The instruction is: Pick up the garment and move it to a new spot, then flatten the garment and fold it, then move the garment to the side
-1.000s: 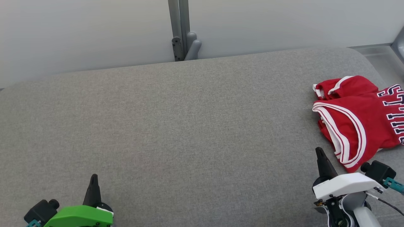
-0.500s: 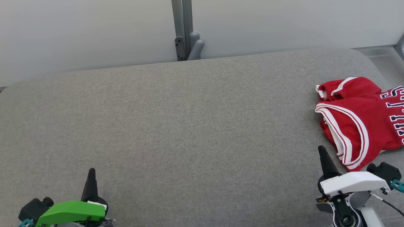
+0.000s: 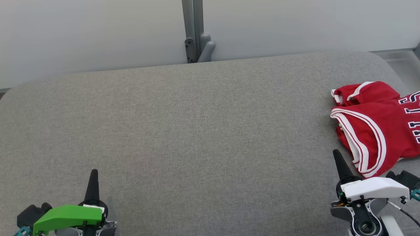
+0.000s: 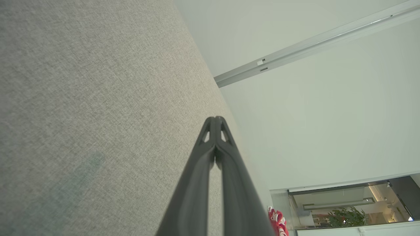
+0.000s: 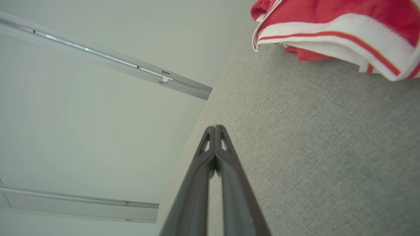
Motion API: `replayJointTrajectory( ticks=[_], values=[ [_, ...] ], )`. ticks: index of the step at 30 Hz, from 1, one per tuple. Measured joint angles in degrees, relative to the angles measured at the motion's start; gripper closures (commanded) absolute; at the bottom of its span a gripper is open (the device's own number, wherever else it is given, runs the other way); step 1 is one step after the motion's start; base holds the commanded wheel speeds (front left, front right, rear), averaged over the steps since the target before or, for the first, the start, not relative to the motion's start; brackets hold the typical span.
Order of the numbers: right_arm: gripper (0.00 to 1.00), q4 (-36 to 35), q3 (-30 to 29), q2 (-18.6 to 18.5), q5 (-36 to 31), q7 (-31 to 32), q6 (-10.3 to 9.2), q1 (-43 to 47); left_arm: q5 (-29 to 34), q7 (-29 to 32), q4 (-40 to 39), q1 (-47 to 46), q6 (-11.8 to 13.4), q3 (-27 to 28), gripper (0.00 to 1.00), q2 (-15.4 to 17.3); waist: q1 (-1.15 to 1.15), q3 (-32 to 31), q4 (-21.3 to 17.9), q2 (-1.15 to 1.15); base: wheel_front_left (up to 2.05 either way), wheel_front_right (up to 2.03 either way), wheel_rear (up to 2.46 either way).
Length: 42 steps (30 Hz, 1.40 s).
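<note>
The garment is a red jersey with white trim and dark lettering, lying crumpled at the right end of the grey cushioned surface; part of it runs off the head view's right edge. It also shows in the right wrist view at the top and as a small red patch in the left wrist view. My right gripper is shut and empty, just left of the garment's near edge, not touching it. My left gripper is shut and empty at the lower left, far from the garment.
A pale wall runs behind the surface, with a grey metal post and bracket at its middle. The surface's right end rounds off near a floor strip.
The camera has shifted, so the whole scene sits slightly right and lower. Both grippers sit a little higher against the surface and stay shut. The garment lies as before.
</note>
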Motion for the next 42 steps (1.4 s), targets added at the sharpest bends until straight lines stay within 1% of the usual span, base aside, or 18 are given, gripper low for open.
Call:
replayJointTrajectory(
  ticks=[18, 42],
  values=[
    [1.0, -1.2, -1.0, 0.0, 10.1, 2.5, -0.03, 0.0, -9.2, 2.4, -1.2, -1.1, -0.5, 0.9, 1.0, 0.1, 0.0, 0.0, 0.8, 0.0, 0.0, 0.0, 0.0],
    [1.0, -2.4, -2.3, -0.1, 21.5, 5.2, -0.03, -0.2, -19.1, 5.0, -2.6, -2.1, -1.0, 1.7, 1.0, 0.2, 0.0, -0.1, 1.9, 0.0, 0.0, 0.0, 0.0]
  ],
)
